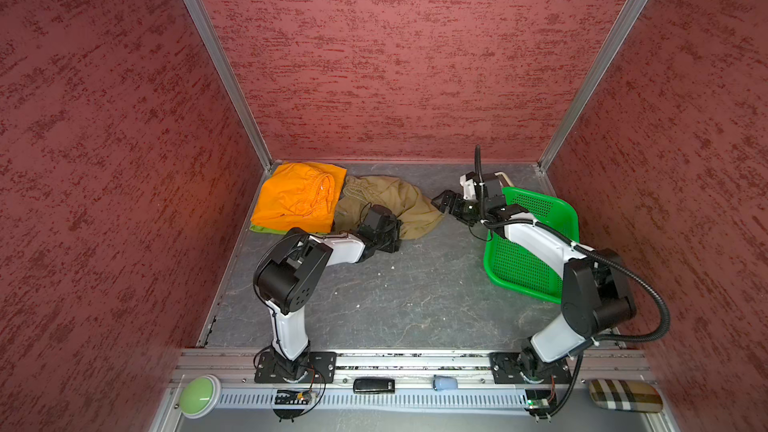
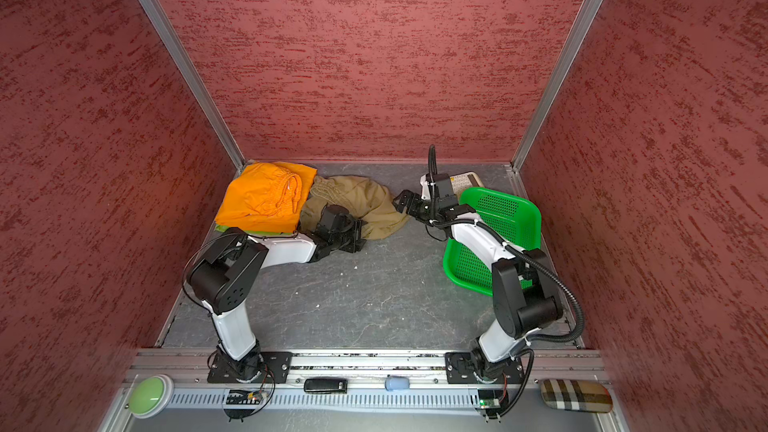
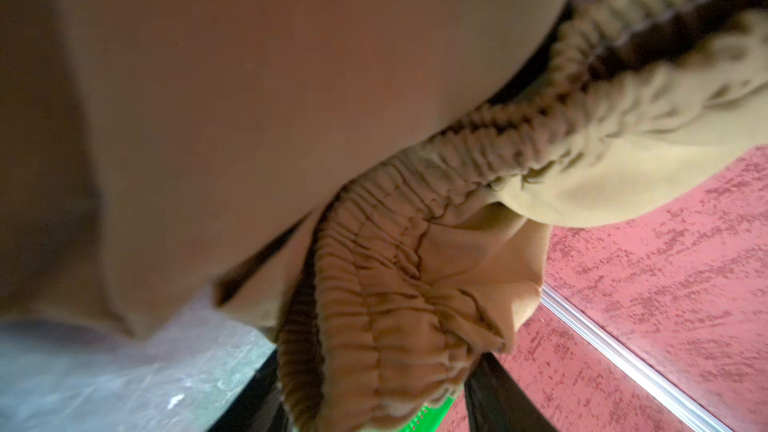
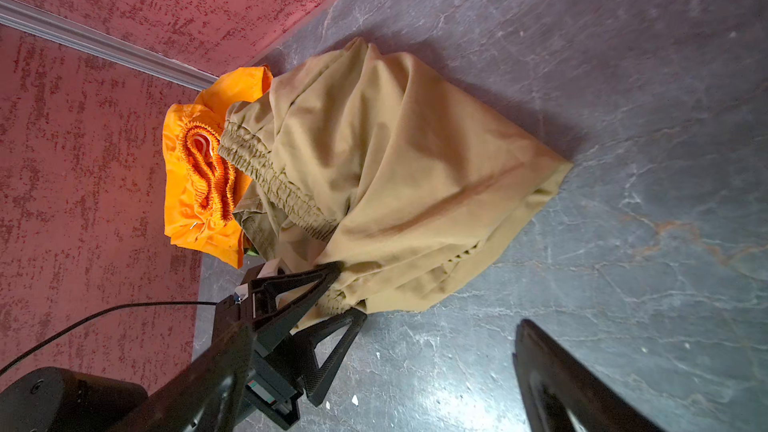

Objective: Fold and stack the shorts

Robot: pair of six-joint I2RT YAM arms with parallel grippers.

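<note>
Right wrist view: khaki shorts lie crumpled, waistband toward orange shorts.

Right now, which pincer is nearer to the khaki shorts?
Left. The left pincer straddles the near edge of the khaki shorts; the right pincer hovers open off their right side, apart.

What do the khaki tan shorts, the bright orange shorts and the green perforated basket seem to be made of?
The khaki tan shorts: soft matte woven cloth, maybe cotton; it drapes in folds, with a gathered waistband. The bright orange shorts: thinner, smoother fabric, possibly synthetic; fine creases, slight sheen. The green perforated basket: rigid glossy plastic, by its moulded rows of holes.
</note>
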